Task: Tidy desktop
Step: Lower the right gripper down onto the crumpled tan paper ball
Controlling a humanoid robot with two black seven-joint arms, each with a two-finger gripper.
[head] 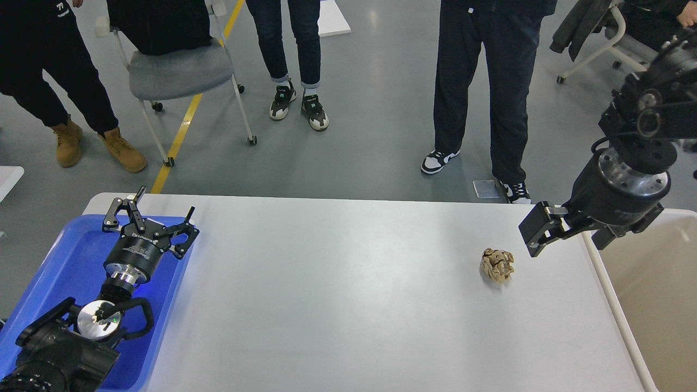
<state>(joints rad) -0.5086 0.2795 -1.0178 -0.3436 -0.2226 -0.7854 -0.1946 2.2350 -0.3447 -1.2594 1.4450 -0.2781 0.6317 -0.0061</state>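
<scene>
The desktop (337, 294) is a wide white-grey tabletop with rounded corners. A crumpled brown paper ball (497, 264) lies on it at the right. My right gripper (569, 238) hangs open above the desktop's right edge, up and right of the ball and not touching it. Its fingers are well above the desktop. My left gripper (166, 202) is open and empty over the far right corner of the blue tray (60, 267) at the left.
A beige bin (653, 294) stands against the desktop's right edge. Several people stand on the floor beyond the far edge. A grey chair (179, 71) is at the far left, another chair at the far right.
</scene>
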